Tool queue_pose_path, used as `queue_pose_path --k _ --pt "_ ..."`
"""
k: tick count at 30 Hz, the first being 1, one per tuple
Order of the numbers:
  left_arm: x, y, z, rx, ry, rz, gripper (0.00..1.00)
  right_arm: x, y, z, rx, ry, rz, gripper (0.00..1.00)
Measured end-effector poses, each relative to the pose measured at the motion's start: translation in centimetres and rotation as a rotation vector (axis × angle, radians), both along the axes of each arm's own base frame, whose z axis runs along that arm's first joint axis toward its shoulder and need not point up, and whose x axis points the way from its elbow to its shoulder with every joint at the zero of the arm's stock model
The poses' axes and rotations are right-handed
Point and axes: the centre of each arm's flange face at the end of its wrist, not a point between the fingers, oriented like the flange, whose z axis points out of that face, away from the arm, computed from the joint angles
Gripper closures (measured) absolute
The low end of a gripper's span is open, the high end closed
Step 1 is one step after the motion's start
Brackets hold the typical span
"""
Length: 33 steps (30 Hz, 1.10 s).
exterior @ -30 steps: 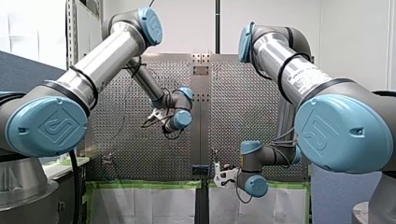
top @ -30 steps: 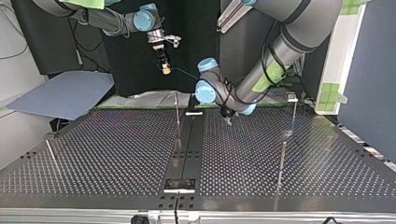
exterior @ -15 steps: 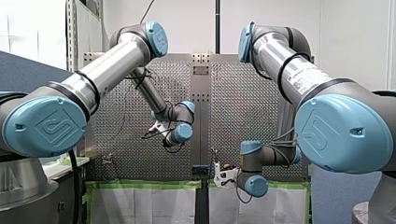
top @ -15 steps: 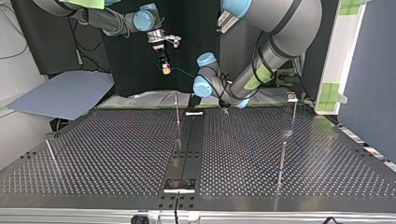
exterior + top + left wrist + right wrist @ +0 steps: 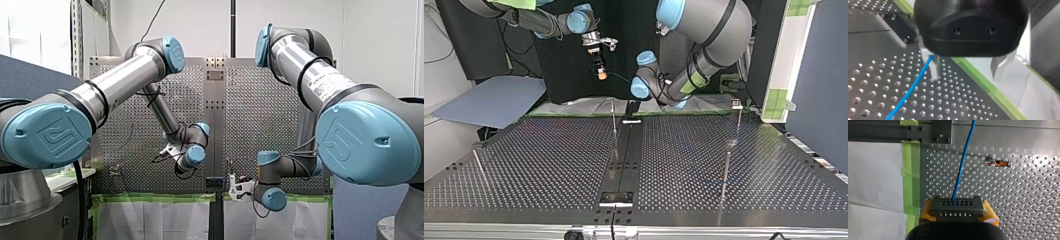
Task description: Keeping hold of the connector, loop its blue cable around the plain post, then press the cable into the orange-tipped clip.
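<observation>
Seeing left gripper (image 5: pixel 965 75) spread apart over perforated table (image 5: pixel 873 87), blue cable (image 5: pixel 910 92) just beside one finger. Seeing right gripper (image 5: pixel 957 213) clamped on connector (image 5: pixel 956 203), yellow pads (image 5: pixel 990 211) flanking; orange-tipped clip (image 5: pixel 998 164) ahead, apart from cable.

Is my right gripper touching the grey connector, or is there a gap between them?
Touching. The right wrist view shows the connector clamped between the right gripper's yellow pads, with no gap on either side.

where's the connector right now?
The connector is clamped in the jaws of my right gripper, with the blue cable running out ahead. In the top view it hangs raised beyond the far edge of the table, left of centre.
</observation>
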Motion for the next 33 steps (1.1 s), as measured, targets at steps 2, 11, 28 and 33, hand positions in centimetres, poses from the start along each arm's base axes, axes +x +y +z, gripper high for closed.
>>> queue_pose_path --k 2,11,28,33 --pt "-0.1 -0.1 -0.1 -0.016 0.013 -0.012 0.00 0.0 0.0 0.0 -0.001 0.002 0.001 1.00" --pt "-0.4 -0.4 -0.5 -0.094 0.054 -0.046 0.00 0.0 0.0 0.0 -0.009 0.005 0.002 1.00" --pt "-0.4 -1.8 -1.0 -0.302 0.073 -0.098 0.00 0.4 0.4 0.0 -0.012 0.016 0.012 1.00" --pt "-0.5 -2.3 -1.1 -0.366 0.082 -0.112 0.00 0.4 0.4 0.0 -0.012 0.016 0.012 1.00"
